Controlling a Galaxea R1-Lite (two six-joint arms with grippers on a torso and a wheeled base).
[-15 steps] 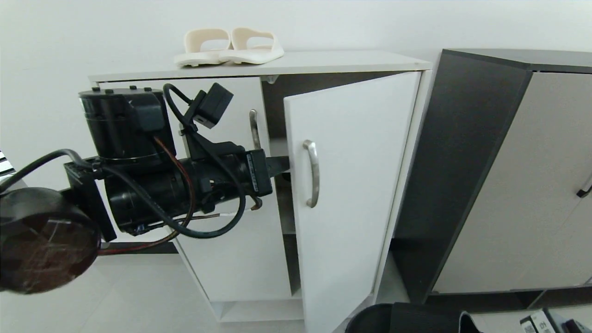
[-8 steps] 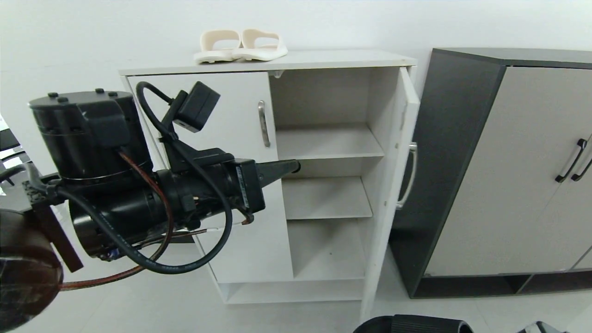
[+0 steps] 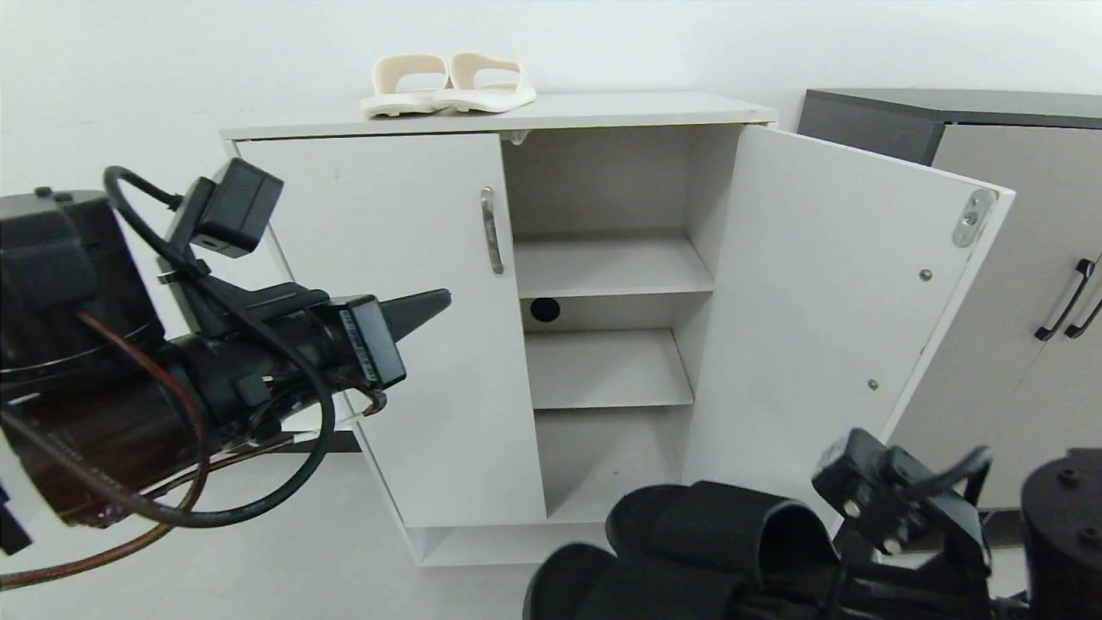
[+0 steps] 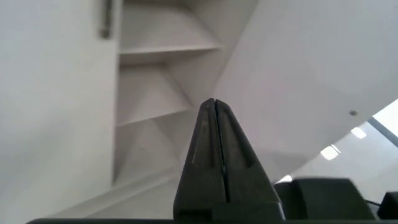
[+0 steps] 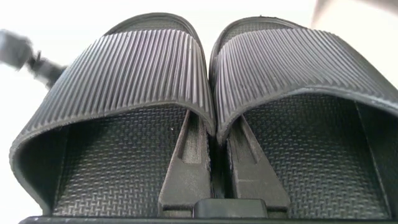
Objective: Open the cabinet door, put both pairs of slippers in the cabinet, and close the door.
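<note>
Black slippers sit pinched by their inner walls in the right gripper, cabinet door wide open just ahead of it, so loading looks like the step now: lift them forward onto a shelf; the left gripper is pressed together, cream slippers well above it

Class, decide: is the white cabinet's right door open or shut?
Open. The right door stands swung wide, showing its inner face and the shelves behind it.
</note>
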